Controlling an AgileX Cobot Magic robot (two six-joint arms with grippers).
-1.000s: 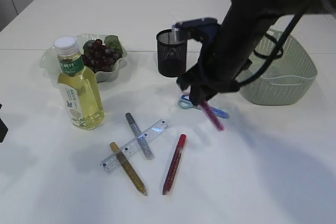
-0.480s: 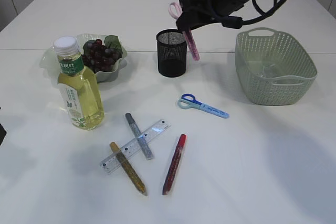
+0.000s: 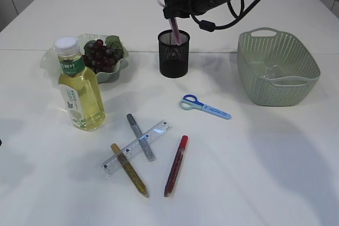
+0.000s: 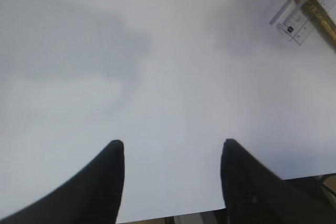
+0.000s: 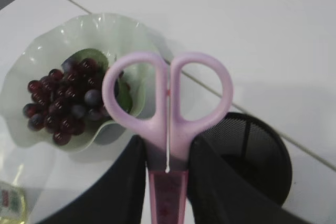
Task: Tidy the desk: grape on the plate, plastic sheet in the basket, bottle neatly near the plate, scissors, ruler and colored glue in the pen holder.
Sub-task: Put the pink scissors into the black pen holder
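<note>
Raised over the pen holder [image 3: 173, 53], pink scissors [image 3: 170, 17] now stand upright, handles up.

- Pink scissors [image 3: 170, 10] stand upright, handles up, blade end dipping into the black mesh pen holder [image 3: 173, 54].
- Dark grapes [image 3: 100, 55] lie in the pale green wavy-edged plate [image 3: 63, 46].
- A yellow-filled bottle [image 3: 79, 86] with a white cap stands upright just in front of the plate.
- Blue scissors [image 3: 204, 106] lie flat between the holder and the green basket [image 3: 278, 67].
- A clear ruler [image 3: 136, 147] lies slantwise, crossed by the silver glue stick [image 3: 140, 136] and gold glue stick [image 3: 128, 169].
- The red glue stick [image 3: 176, 165] lies just beside them.
</note>
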